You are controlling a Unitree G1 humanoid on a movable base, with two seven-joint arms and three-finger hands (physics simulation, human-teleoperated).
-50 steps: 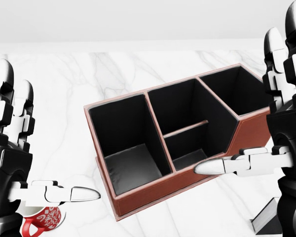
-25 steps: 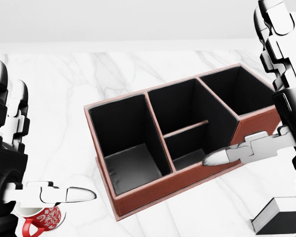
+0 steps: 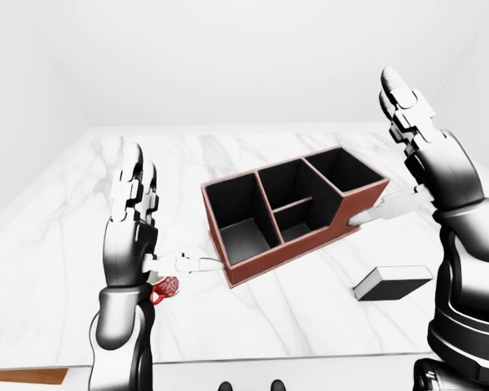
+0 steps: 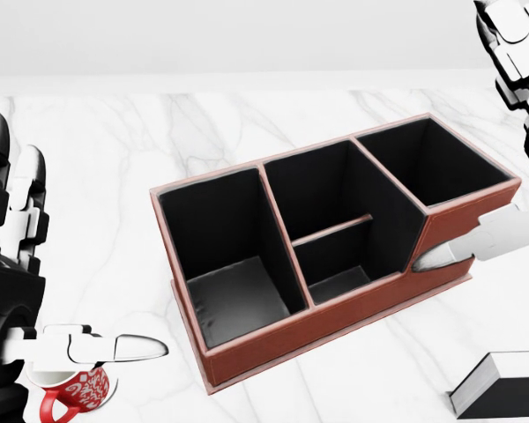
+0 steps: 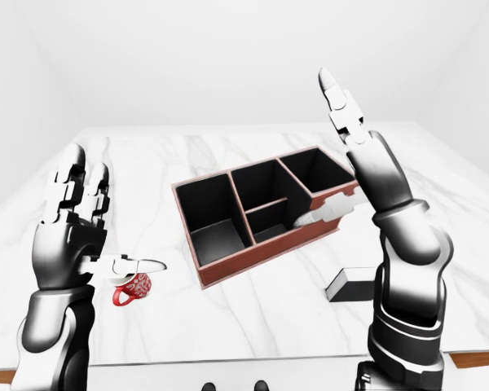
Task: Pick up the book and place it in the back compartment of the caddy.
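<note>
Both arms are up and nothing is in either of them. The robot's right hand (image 3: 424, 155) is raised high at the right of the left-eye view, its fingers together and pointing upward, thumb (image 4: 450, 254) stuck out sideways so that its tip lies over the near right wall of the caddy in the head view; whether it touches the wall I cannot tell. The left hand (image 5: 73, 228) stands at the left, fingers upright and open, thumb pointing right, holding nothing either. That looks like a ready pose, palms clear of the worktop so the cameras see the goods.

The goods: a reddish-brown leather-look desk caddy (image 4: 317, 322) with black-lined compartments sits angled on the white marble tabletop (image 3: 293, 301), its long side running from near left to far right. It has one big bay at the left, a middle section split by a low divider, and a bay at the far right. All appear empty.

The book, a flat dark-covered volume with pale page edges (image 3: 391, 282), lies on the marble to the near right of the caddy, well apart from it, just below the right arm. So the right hand seems the natural one for the pick, and I judge it has to come down and over before any grasp begins.

A small red-and-white patterned mug (image 5: 133, 288) rests just under the left thumb, out of the book's likely route.
</note>
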